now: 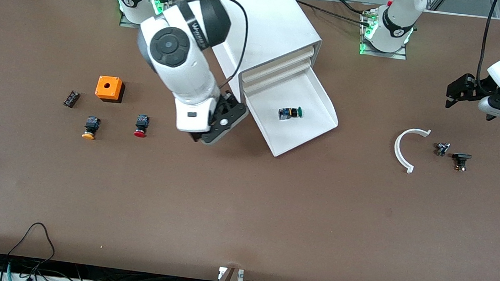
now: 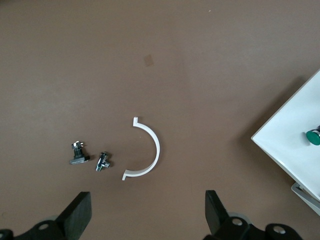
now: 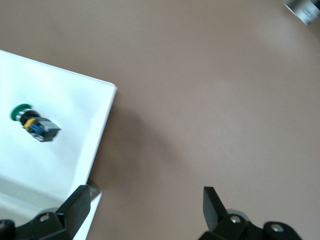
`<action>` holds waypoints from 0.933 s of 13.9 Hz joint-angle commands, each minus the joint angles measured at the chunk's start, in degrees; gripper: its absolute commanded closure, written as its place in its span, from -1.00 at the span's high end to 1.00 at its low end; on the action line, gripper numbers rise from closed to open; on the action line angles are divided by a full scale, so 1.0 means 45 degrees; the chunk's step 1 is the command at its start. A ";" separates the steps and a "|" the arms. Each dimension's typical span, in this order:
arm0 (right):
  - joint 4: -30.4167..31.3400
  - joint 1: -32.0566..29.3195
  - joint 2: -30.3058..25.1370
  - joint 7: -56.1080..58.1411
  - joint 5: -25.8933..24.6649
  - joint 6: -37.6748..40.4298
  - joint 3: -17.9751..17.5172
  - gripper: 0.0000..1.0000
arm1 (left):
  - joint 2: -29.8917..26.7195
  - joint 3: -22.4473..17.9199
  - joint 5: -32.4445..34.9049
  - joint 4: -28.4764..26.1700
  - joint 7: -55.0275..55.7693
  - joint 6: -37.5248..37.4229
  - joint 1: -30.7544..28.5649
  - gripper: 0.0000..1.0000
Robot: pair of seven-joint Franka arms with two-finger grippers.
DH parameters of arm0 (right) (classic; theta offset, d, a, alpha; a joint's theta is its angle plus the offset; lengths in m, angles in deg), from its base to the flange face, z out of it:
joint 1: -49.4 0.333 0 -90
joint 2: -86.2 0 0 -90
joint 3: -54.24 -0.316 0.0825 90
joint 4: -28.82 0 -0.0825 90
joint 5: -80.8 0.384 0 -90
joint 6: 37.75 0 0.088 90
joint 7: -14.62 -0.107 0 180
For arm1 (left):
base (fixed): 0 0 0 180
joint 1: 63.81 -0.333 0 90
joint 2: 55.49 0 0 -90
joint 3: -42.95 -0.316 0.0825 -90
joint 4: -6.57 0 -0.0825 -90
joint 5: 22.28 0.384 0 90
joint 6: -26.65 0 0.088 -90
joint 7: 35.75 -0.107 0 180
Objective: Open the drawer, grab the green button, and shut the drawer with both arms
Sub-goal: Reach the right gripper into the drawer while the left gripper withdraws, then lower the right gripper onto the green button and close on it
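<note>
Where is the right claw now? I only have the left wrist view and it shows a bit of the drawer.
Observer: The right claw is open over the table beside the open drawer, toward the right arm's end.
Operator: What's inside the drawer?
Observer: Only the green button, lying on its side.
Operator: And my left claw?
Observer: The left claw is open, above the table near the left arm's end, not over the drawer.

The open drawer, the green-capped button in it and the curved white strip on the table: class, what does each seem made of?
Drawer: smooth white plastic, judging by its thin, softly glossy walls.
Button: seemingly glossy plastic cap on a dark body.
Curved strip: probably matte white plastic, uniform and thin.
</note>
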 commanded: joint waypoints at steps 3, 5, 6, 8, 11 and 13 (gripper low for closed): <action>-0.0595 0.1232 0.1256 0.2025 0.0126 -0.1838 -0.0186 1.00 | 0.0181 -0.0301 0.0317 0.0205 0.0342 -0.0280 0.0207 1.00; -0.0653 0.1742 0.1666 0.2046 0.0107 -0.3014 -0.0069 1.00 | 0.0220 -0.0359 0.0161 0.0205 0.0342 -0.0260 0.0188 1.00; -0.0808 0.1898 0.1959 0.2046 0.0107 -0.3503 -0.0049 1.00 | 0.0220 -0.0456 0.0064 0.0205 0.0342 -0.0260 0.0168 1.00; -0.1024 0.2250 0.2370 0.2046 0.0087 -0.3878 0.0029 1.00 | 0.0240 -0.0632 -0.0500 0.0205 0.0342 -0.0260 0.0129 1.00; -0.1025 0.2680 0.2450 0.2105 -0.0378 -0.3451 0.0147 1.00 | 0.0240 -0.0691 -0.0620 0.0244 0.0362 -0.0260 0.0187 1.00; -0.1024 0.2914 0.2508 0.2260 -0.0868 -0.2458 0.0127 1.00 | 0.0240 -0.0691 -0.0620 0.0283 0.0362 -0.0241 0.0227 1.00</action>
